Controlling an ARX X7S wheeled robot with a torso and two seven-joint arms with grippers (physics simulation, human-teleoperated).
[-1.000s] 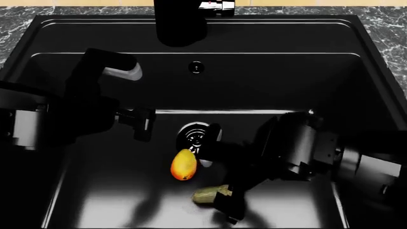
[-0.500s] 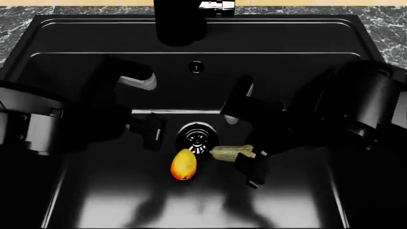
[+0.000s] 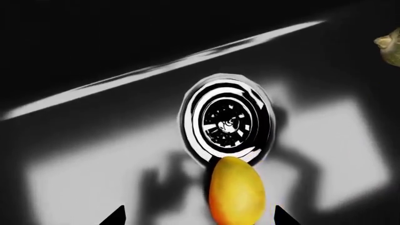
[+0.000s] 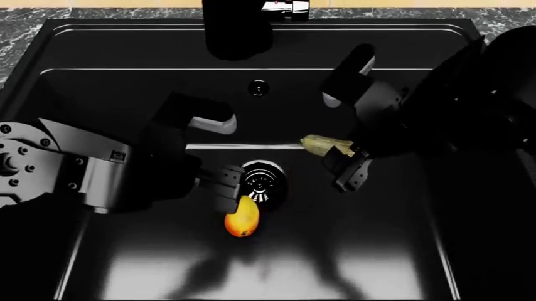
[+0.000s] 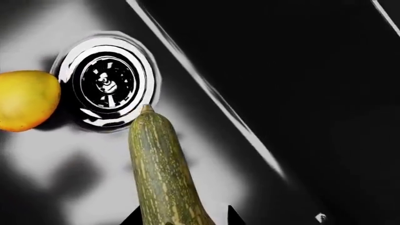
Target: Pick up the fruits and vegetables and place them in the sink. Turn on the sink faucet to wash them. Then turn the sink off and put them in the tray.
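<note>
The yellow-orange mango (image 4: 242, 216) (image 3: 234, 197) lies on the floor of the black sink (image 4: 402, 47), just in front of the drain (image 4: 262, 182). My left gripper (image 4: 222, 155) (image 3: 196, 216) hovers over it, open, and the mango shows between its fingertips, nearer one of them. My right gripper (image 4: 339, 141) (image 5: 181, 216) is shut on the green-tan squash (image 4: 322, 144) (image 5: 159, 173) and holds it in the air above the basin, right of the drain. The faucet (image 4: 238, 28) stands at the back with its lever (image 4: 285, 6). The tray is out of view.
Grey marble countertop (image 4: 519, 37) surrounds the sink rim. A small overflow hole (image 4: 258, 88) sits in the back wall. Both arms reach in over the sink walls from the left and right sides.
My right gripper has risen from the sink floor up and toward the back right, carrying the squash. My left arm has moved right, toward the drain and mango.
</note>
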